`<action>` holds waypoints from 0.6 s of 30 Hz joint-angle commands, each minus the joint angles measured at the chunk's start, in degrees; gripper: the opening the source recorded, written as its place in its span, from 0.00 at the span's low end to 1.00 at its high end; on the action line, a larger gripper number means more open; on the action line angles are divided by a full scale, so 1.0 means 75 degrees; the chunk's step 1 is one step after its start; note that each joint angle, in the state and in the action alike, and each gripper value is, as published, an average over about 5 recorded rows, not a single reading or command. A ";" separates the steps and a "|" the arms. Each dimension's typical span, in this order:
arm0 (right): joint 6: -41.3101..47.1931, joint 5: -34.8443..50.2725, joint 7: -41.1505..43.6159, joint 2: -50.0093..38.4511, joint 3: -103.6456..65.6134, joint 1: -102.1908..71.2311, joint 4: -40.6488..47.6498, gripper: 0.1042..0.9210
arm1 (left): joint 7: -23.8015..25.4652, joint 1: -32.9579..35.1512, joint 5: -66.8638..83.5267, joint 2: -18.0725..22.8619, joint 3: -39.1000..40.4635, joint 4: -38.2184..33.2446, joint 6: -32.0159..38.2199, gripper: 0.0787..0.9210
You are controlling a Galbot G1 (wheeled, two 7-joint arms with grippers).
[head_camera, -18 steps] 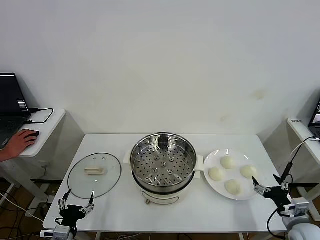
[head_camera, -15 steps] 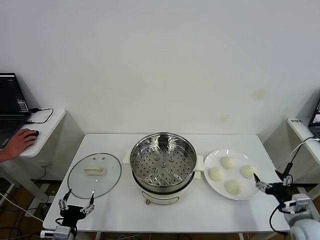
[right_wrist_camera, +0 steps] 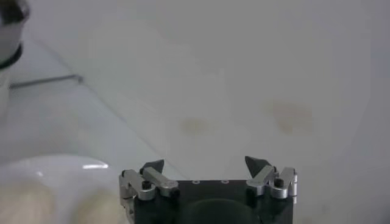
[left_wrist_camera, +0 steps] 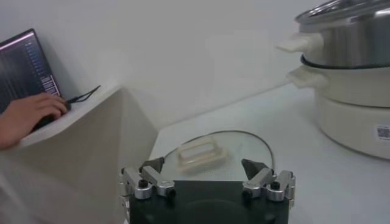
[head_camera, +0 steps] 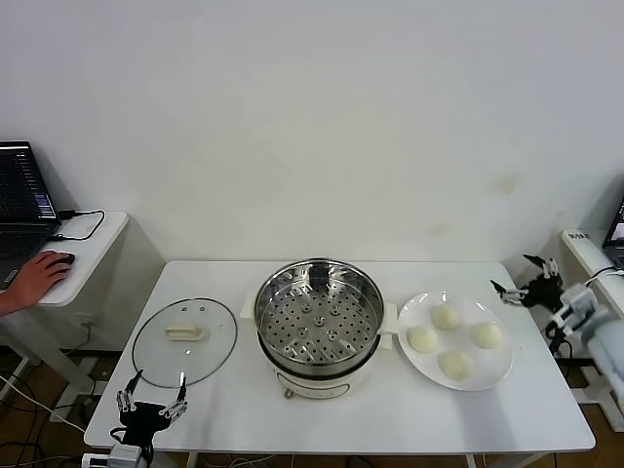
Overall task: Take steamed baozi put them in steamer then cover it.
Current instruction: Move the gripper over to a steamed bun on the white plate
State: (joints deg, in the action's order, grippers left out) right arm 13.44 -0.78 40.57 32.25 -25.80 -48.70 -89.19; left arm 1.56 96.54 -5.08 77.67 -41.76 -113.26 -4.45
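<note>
Steel steamer (head_camera: pixel 318 318) empty; plate (head_camera: pixel 499 374) with baozi (head_camera: pixel 446 316).

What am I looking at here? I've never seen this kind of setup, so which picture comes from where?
A two-armed robot faces a white table. The wide picture is from its head; the other two come from cameras on its wrists. On the table stand the steamer, the cover lying flat to its left, and a plate with four steamed baozi. The left gripper waits open at the table's near edge by the cover; the right gripper hangs open beyond the plate. Neither holds anything.
</note>
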 commanded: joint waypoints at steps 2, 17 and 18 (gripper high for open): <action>-0.0803 -0.2137 0.3856 -0.0681 0.2850 0.3123 0.1197 0.88 | -0.0002 0.0005 -0.0024 0.0022 -0.0003 -0.0029 -0.0001 0.88; -0.2247 -0.3980 0.3952 0.1525 0.5631 0.5299 0.3496 0.88 | -0.0006 0.0127 -0.0016 0.0311 -0.0045 -0.0256 0.0033 0.88; -0.2260 -0.4029 0.3863 0.1648 0.5643 0.5297 0.3630 0.88 | -0.0011 0.0125 -0.0017 0.0316 -0.0049 -0.0238 0.0033 0.88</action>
State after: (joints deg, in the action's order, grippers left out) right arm 0.91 -23.14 66.56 37.63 6.09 -18.06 -71.31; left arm 1.43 97.33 -5.16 79.58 -42.24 -114.68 -4.16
